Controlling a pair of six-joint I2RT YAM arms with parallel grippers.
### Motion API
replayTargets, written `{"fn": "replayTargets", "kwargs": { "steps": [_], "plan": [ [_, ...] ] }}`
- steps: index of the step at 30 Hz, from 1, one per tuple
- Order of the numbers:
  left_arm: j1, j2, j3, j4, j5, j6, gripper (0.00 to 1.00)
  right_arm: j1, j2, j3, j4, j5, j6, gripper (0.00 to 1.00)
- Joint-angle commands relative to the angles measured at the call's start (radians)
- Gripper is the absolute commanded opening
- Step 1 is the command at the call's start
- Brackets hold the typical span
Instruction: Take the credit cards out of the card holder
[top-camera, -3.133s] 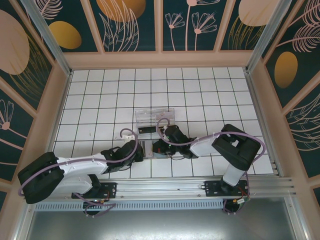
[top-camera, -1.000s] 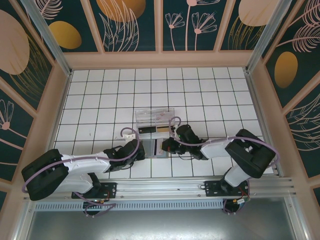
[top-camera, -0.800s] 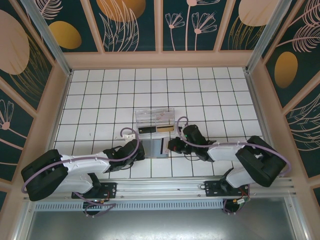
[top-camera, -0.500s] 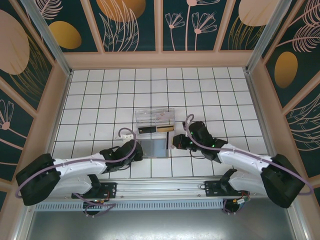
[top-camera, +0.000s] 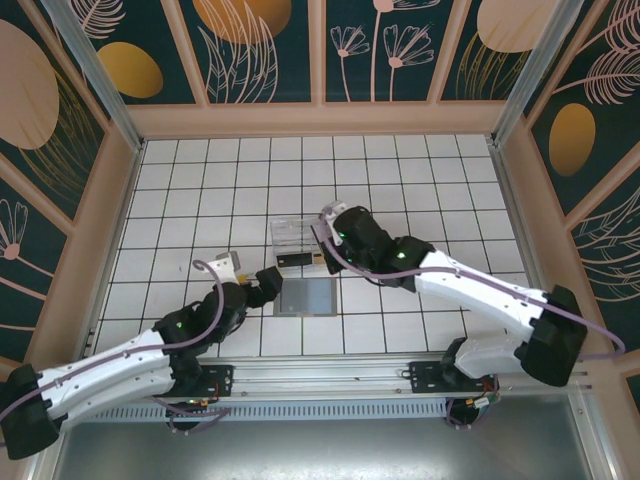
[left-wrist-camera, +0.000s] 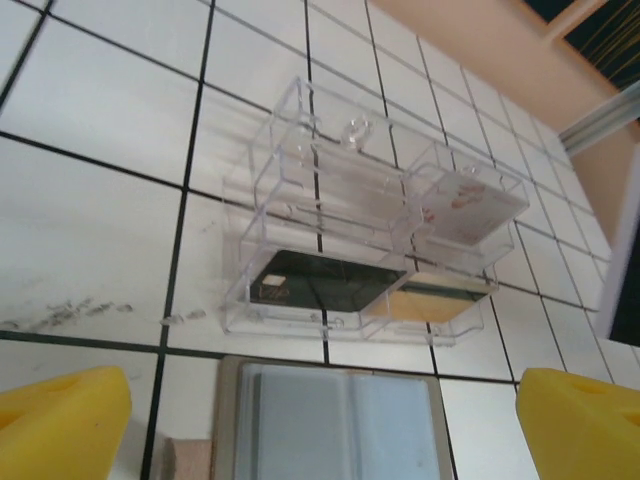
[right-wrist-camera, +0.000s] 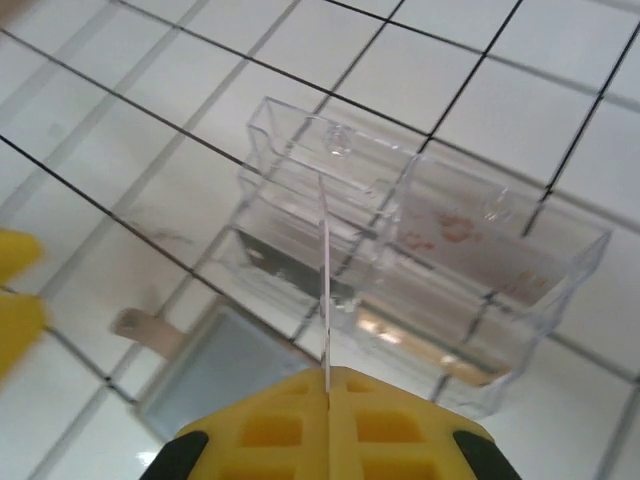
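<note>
The card holder (top-camera: 305, 296) lies open and flat on the tiles, its two bluish-grey panels (left-wrist-camera: 345, 420) facing up and a tan tab (right-wrist-camera: 138, 325) at its left edge. My left gripper (top-camera: 271, 285) stands open just left of it, yellow fingertips (left-wrist-camera: 62, 425) wide apart and empty. My right gripper (top-camera: 335, 234) hovers over the clear tray (top-camera: 298, 243), shut on a thin pale credit card (right-wrist-camera: 325, 285) seen edge-on. In the tray lie a dark card (left-wrist-camera: 325, 281), a tan card (left-wrist-camera: 435, 301) and a pale card (left-wrist-camera: 468, 197).
The clear tray (right-wrist-camera: 425, 255) has several compartments and sits one tile beyond the holder. White tiled floor (top-camera: 200, 200) spreads around both. Patterned walls enclose the cell, and a metal rail (top-camera: 400, 375) runs along the near edge.
My left gripper has opened and drawn back to the left off the holder. My right arm has swung left and away from me with its card, from beside the holder to above the tray.
</note>
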Motion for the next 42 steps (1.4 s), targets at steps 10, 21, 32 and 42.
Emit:
{"fn": "replayTargets", "kwargs": {
  "steps": [10, 21, 32, 42],
  "plan": [
    [0.004, -0.268, -0.153, -0.032, -0.065, 0.068, 0.99, 0.073, 0.182, 0.033, 0.010, 0.457, -0.936, 0.00],
    [0.004, -0.320, -0.171, -0.056, -0.086, 0.086, 0.99, 0.053, 0.262, 0.034, 0.056, 0.436, -1.154, 0.00],
    [0.004, -0.321, -0.177, -0.052, -0.088, 0.089, 0.99, 0.015, 0.282, 0.014, 0.129, 0.378, -1.165, 0.00],
    [0.004, -0.317, -0.185, -0.047, -0.090, 0.093, 0.99, 0.015, 0.312, 0.009, 0.142, 0.359, -1.159, 0.00]
  ]
}}
